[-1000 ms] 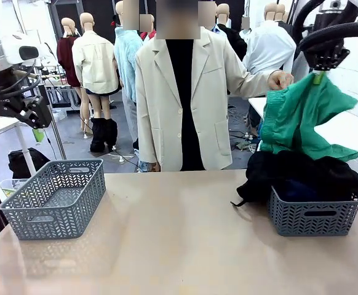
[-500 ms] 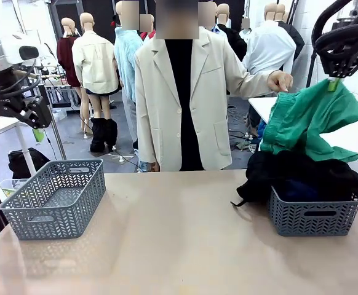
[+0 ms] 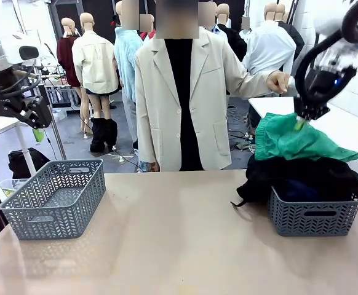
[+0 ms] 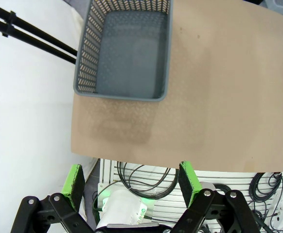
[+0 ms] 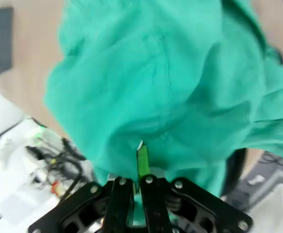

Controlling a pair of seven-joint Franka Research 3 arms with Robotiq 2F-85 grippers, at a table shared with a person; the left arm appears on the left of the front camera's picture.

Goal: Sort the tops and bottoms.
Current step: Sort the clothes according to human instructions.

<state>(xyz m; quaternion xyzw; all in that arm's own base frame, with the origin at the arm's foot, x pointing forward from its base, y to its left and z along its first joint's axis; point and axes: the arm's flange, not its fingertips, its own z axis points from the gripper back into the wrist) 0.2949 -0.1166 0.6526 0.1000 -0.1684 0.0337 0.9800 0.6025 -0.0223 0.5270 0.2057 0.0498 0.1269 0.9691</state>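
The bottoms, bright green shorts (image 3: 290, 141), hang bunched over a heap of dark clothes (image 3: 302, 172) in the right grey basket (image 3: 314, 216). My right gripper (image 3: 301, 123) is shut on their upper fold. In the right wrist view that gripper (image 5: 141, 158) pinches the green fabric (image 5: 170, 87) between closed fingers. I cannot tell whether the dark clothes are tops. My left gripper (image 3: 11, 133) is open and holds nothing, high at the far left. In the left wrist view it (image 4: 132, 178) hovers off the table's edge near the left grey basket (image 4: 122, 94).
The left basket (image 3: 56, 196) stands at the table's left side with nothing in it. A person in a cream jacket stands at the far side, with one hand (image 3: 280, 80) raised just above and left of my right gripper. Bare tabletop (image 3: 179, 246) lies between the baskets.
My right gripper has come down and to the left with the shorts, which now rest lower on the dark heap. The person's hand no longer holds the waistband. The left arm has not moved.
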